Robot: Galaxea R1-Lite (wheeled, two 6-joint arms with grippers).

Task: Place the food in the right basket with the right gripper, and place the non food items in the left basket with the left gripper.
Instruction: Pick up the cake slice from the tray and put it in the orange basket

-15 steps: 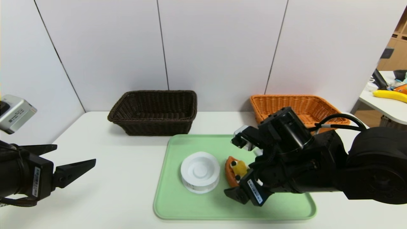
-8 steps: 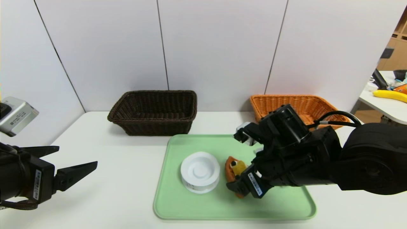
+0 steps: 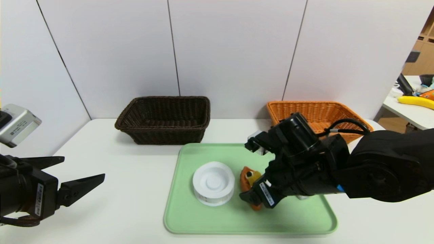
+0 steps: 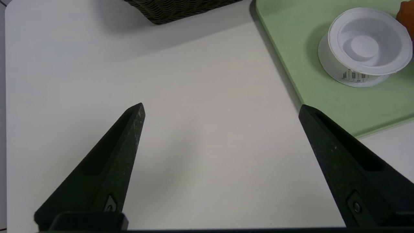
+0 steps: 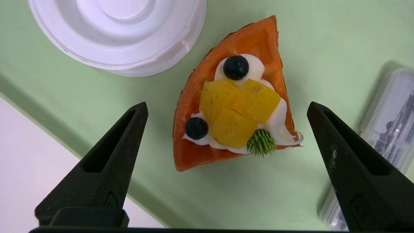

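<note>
Bright, even light from overhead fills the scene, and soft shadows pool just beside the dark basket on the white desk. The head view bows the wall panels near its edges. Up close, the waffle slice is crisp, with no glare.

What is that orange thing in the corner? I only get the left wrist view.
Observer: A toy cake with fruit on top, lying on the tray.
Operator: My left gripper just hangs over the table. Is the other one near the cake?
Observer: Yes. The right gripper hovers over it, jaws open, one on each side.
Operator: Anything else on the tray?
Observer: A clear case lies beside the cake.
</note>
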